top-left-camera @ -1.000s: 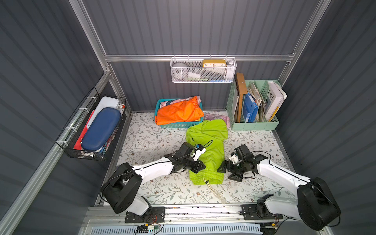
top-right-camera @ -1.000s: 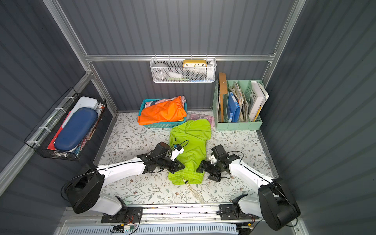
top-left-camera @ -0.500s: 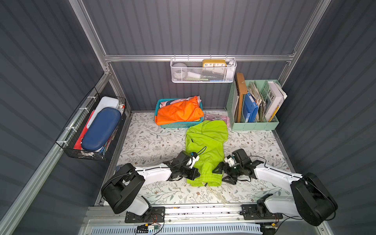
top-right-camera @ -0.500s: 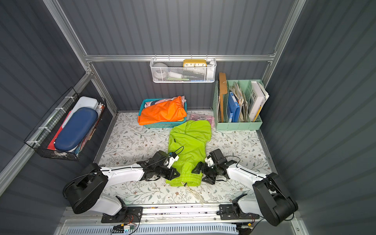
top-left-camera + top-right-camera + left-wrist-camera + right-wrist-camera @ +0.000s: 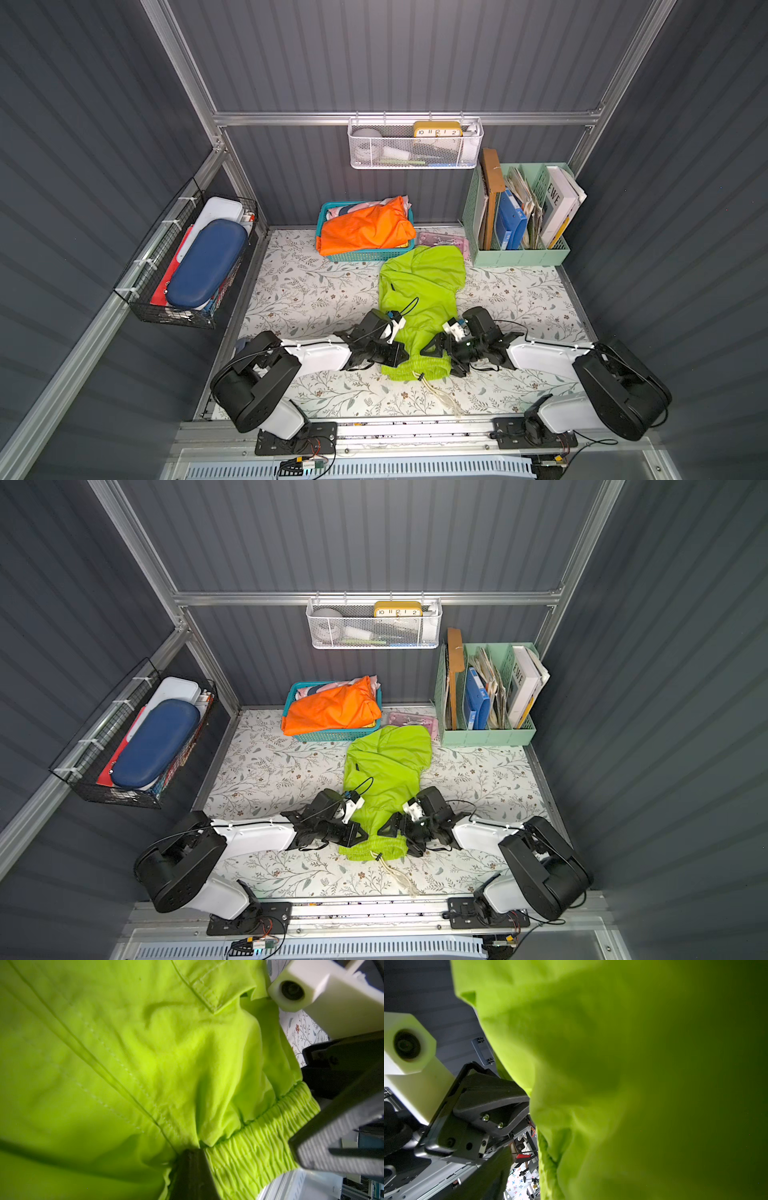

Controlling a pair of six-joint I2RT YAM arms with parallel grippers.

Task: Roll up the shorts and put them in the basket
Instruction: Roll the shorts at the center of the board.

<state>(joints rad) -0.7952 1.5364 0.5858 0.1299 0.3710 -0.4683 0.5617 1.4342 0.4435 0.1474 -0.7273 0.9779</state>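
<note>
There is one pair of shorts [image 5: 419, 291], lime green, lying lengthwise on the flowered mat [image 5: 311, 291]. Its two legs point to the far side and its gathered waistband is at the near edge. One pale drawstring [image 5: 436, 390] trails from the waistband toward the near rail.

Two arms reach in low, one from each side. The left gripper [image 5: 397, 353] sits at the left end of the waistband. Its jaws are closed, and in the left wrist view one dark fingertip [image 5: 191, 1169] pinches bunched fabric just above the elastic. The right gripper [image 5: 440, 357] sits at the right end with its jaws wide apart. One ribbed pad [image 5: 332, 1136] lies beside the elastic, and the waistband's end lies between the fingers without being clamped.

Three baskets are in sight:
- One teal basket [image 5: 365, 254] stands on the far mat and holds one orange garment [image 5: 365, 228].
- One white mesh basket [image 5: 415, 156] hangs on the far wall and holds one yellow clock [image 5: 437, 129].
- One black wire basket [image 5: 166, 307] hangs on the left wall and holds one blue case [image 5: 203, 266].

One green file holder [image 5: 519, 257] stands at the far right.
</note>
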